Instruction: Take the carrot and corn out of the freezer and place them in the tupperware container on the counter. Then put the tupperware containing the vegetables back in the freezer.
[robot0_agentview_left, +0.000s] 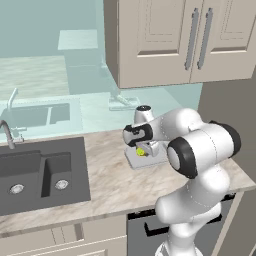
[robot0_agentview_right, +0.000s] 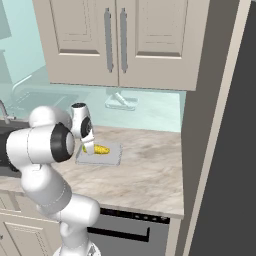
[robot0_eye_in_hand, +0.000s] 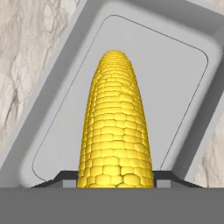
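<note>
Up close, knobbly yellow corn (robot0_eye_in_hand: 116, 127) over smooth tupperware container (robot0_eye_in_hand: 175, 57)

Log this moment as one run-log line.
gripper: shut on corn | position: over tupperware container on counter | corn: not yet released | carrot: not seen in container

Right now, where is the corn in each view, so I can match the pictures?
Left base view: corn peeks out just left of centre, under the gripper.
Right base view: left of centre, lying in the tupperware container.
Hand view: centre, running to the bottom edge.
Shared landmark: the tupperware container on the counter.
</note>
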